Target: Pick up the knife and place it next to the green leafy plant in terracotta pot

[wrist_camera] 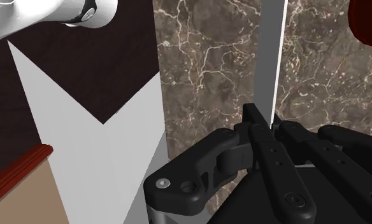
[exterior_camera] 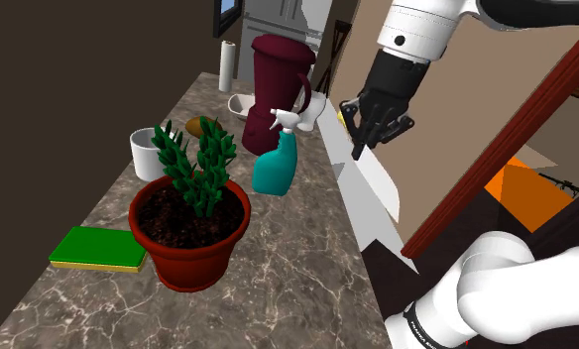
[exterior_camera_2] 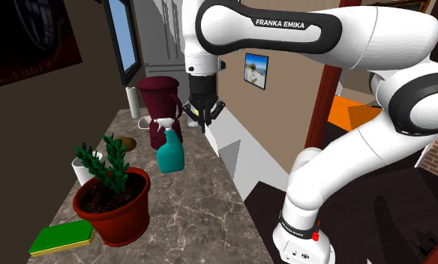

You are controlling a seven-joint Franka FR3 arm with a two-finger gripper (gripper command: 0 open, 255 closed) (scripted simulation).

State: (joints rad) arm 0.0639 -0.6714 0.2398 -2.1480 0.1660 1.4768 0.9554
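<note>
We saw the gripper [exterior_camera: 361,147] above the counter [exterior_camera: 307,268] edge, jaws clamped on the knife [wrist_camera: 271,57], and judged it best carried toward eight o'clock in the shoulder view, clear of the spray bottle [exterior_camera: 276,164], onto marble at three o'clock of the potted plant [exterior_camera: 190,233]

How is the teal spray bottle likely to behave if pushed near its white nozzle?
The spray bottle stands upright, taller than its base is wide, so a high push would probably tip it rather than slide it. The marble-patterned counter looks smooth, so a low push might slide it. Toppling, it could strike the maroon jug standing close by.
</note>
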